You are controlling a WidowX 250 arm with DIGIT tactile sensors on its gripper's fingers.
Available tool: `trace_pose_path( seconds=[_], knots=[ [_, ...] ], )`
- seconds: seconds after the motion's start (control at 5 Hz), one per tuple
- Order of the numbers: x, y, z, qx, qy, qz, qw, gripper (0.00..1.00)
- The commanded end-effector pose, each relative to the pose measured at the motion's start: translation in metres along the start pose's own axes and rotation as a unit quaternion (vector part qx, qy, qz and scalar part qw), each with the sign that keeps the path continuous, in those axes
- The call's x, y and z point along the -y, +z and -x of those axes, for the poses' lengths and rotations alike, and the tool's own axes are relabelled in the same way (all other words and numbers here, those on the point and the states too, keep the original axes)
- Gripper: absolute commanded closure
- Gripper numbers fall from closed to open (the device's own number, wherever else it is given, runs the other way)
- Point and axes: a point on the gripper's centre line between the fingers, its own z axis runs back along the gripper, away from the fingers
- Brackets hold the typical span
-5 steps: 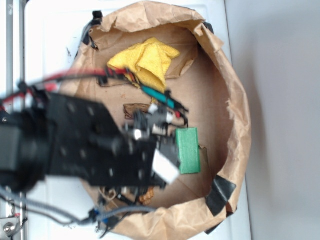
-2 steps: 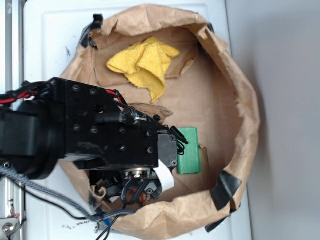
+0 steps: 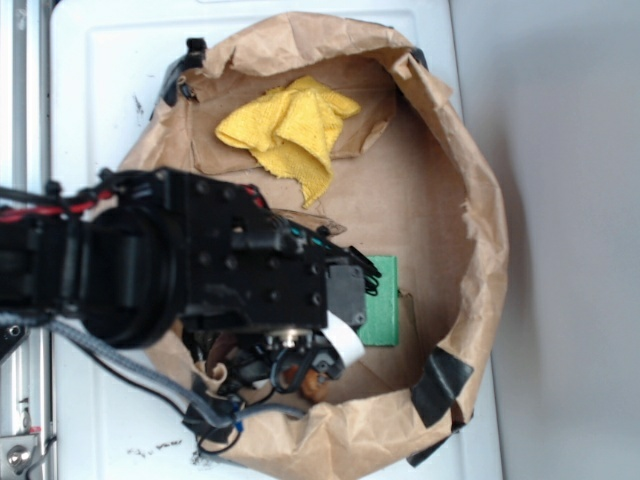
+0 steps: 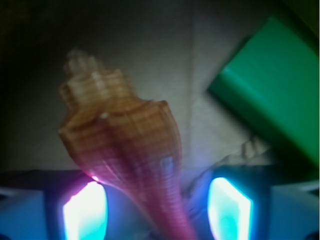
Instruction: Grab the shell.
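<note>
While gripper straddles shell, green block nearby

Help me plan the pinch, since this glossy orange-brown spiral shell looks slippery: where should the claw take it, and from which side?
Judging by the wrist view, grip the glossy orange-brown spiral shell from above across its tapering stem, just below the wide ribbed shoulder. That part already lies between the claw pads, one either side, and is narrow enough to close on. The green rectangular block lies apart, so it shouldn't interfere.

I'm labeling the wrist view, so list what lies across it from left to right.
Left glowing finger pad → shell, its narrow end running down between the pads → right glowing finger pad → green block at upper right.
</note>
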Motion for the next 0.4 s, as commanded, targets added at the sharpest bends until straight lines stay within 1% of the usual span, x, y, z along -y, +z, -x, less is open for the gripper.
trace_pose_path(
  seconds=[0.0, 0.2],
  knots=[
    [-0.013, 0.005, 0.006, 0.005, 0.04, -0.029, 0.999, 1.0],
    [-0.028, 0.028, 0.015, 0.017, 0.074, -0.03, 0.997, 1.0]
  ],
)
